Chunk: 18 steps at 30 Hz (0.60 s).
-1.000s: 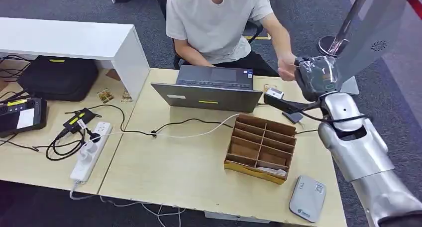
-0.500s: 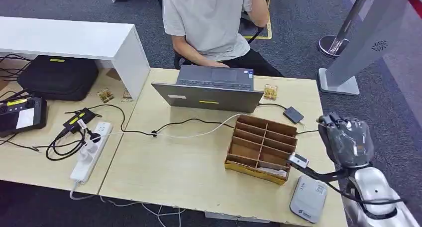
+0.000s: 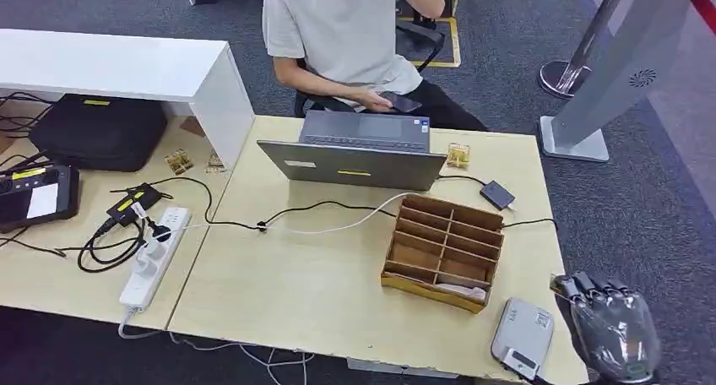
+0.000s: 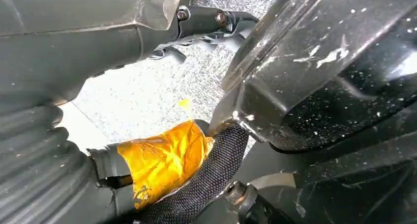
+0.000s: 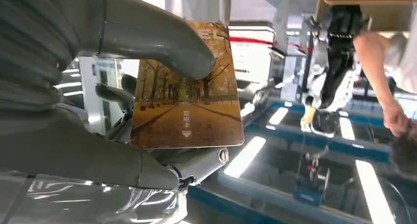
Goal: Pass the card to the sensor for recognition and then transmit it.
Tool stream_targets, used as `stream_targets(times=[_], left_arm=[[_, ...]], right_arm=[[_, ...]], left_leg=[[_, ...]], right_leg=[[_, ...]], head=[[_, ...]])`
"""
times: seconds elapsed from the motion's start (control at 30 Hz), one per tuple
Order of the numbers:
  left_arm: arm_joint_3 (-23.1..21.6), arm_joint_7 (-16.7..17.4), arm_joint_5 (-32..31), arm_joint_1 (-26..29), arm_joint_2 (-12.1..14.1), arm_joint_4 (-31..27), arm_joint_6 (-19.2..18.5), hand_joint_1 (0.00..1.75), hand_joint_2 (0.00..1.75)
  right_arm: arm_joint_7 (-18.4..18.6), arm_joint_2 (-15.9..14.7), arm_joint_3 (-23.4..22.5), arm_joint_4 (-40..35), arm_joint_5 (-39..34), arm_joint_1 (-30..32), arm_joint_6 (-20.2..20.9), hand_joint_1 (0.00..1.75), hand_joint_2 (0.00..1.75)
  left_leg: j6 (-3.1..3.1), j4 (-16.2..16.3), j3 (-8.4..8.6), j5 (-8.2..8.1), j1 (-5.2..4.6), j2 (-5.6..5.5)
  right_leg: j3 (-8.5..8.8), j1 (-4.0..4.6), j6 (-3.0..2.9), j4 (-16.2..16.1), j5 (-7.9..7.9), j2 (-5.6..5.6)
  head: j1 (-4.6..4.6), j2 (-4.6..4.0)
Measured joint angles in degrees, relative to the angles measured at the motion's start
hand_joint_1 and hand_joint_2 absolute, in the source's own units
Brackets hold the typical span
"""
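In the head view, the right hand (image 3: 615,333) sits at the lower right of the frame, just off the table's (image 3: 279,292) corner and beside the grey sensor (image 3: 523,337) lying flat near the table's front edge. That placement suits the task: I judge the hand is bringing the card to the reader for recognition. The hand's back faces the camera here, so only a small part of the card can be made out from above, at the fingertips. A person (image 3: 346,30) sits at the top centre behind the laptop (image 3: 359,149), likely the one who will receive the card. The wooden organizer (image 3: 443,250) stands between laptop and sensor.

In the left wrist view, the left hand (image 4: 59,150) fills the left side, looking down at the floor; whether its fingers are spread or curled I cannot tell.

In the right wrist view, the card (image 5: 189,94), printed with an autumn avenue, sits centre frame, pinched flat between the thick thumb (image 5: 162,42) above and the darker fingers (image 5: 115,96) behind it.
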Motion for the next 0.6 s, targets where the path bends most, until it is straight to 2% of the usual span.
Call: stream_targets(times=[0.17, 0.6], left_arm=[[0.4, 0.0, -0.7, -0.2, -0.1, 0.4, 0.0, 0.00, 1.75], [1.8, 0.1, -2.3, -0.3, -0.2, 0.7, -0.2, 0.00, 1.75]], right_arm=[[2.1, 0.0, 1.0, 2.4, 0.0, 1.1, -0.3, 1.75, 1.75], [4.3, 0.9, 4.7, 10.4, -1.4, 1.3, -1.0, 1.75, 1.75]], left_leg=[[0.00, 0.0, 0.02, 0.00, 0.00, 0.02], [0.00, 0.0, 0.02, 0.00, 0.00, 0.03]], right_leg=[[0.00, -0.01, 0.00, 0.0, 0.00, 0.03], [0.00, -0.01, 0.00, 0.0, 0.00, 0.03]], head=[[0.00, 0.00], [0.00, 0.00]])
